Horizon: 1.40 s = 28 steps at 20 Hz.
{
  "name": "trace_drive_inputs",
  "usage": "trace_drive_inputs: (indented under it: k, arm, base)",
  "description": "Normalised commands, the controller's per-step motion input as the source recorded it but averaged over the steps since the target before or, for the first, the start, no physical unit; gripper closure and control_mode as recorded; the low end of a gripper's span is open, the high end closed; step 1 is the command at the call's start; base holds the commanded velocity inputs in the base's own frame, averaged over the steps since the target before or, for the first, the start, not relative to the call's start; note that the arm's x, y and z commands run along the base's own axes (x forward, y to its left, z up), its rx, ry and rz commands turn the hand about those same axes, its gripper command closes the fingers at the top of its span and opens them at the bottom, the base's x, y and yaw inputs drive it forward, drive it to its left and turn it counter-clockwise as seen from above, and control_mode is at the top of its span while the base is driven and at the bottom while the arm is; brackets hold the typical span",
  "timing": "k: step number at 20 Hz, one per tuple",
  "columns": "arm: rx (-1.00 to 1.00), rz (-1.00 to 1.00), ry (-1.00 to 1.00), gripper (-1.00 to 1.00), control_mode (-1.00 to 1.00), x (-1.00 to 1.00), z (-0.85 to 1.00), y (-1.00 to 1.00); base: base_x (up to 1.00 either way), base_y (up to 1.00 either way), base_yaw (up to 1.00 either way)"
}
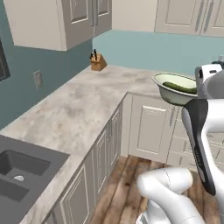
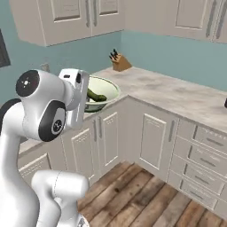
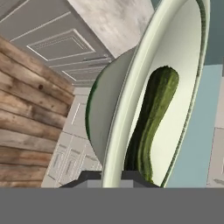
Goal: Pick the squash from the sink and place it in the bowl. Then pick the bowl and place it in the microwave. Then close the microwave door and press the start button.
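Note:
The pale greenish-white bowl (image 1: 174, 91) hangs in the air beside the counter's corner, in front of the cabinet fronts, held at its rim by my gripper (image 1: 196, 85). The dark green squash (image 1: 179, 86) lies inside it. From the right base view the bowl (image 2: 103, 90) with the squash (image 2: 95, 95) sticks out from behind my white hand, where the gripper (image 2: 88, 96) pinches the rim. In the hand view the bowl's rim (image 3: 131, 105) runs up between my fingertips (image 3: 89, 176) and the squash (image 3: 153, 118) rests against the inner wall. The dark grey sink (image 1: 19, 173) sits at the lower left.
The marble counter (image 1: 83, 105) wraps around the corner, with a knife block (image 1: 98, 61) at the back. Grey cabinet doors (image 1: 151, 127) and drawers (image 2: 204, 153) line the space below, above a wooden floor (image 2: 133, 195). A dark edge (image 1: 2, 61) shows on the left wall.

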Motion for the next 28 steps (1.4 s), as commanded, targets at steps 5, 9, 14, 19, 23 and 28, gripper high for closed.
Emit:
trace_drive_inputs:
  k: [5, 9, 14, 19, 23, 28]
  arm:
    - [0.0, 0.0, 0.0, 1.0, 1.0, 0.0, 0.0, 0.0]
    - [0.0, 0.0, 0.0, 1.0, 1.0, 0.0, 0.0, 0.0]
    - [0.0, 0.0, 0.0, 1.0, 1.0, 0.0, 0.0, 0.0]
    - [0.0, 0.0, 0.0, 1.0, 1.0, 0.0, 0.0, 0.0]
    - [0.0, 0.0, 0.0, 1.0, 1.0, 0.0, 0.0, 0.0]
    - [0.0, 0.0, 0.0, 1.0, 1.0, 0.0, 0.0, 0.0]
  base:
    - [-0.01, 0.0, -0.55]
    - [-0.03, 0.0, -0.52]
    - [-0.01, 0.0, -0.53]
    - [0.0, 0.0, -0.53]
    - [0.0, 0.0, -0.52]
    - [0.0, 0.0, -0.51]
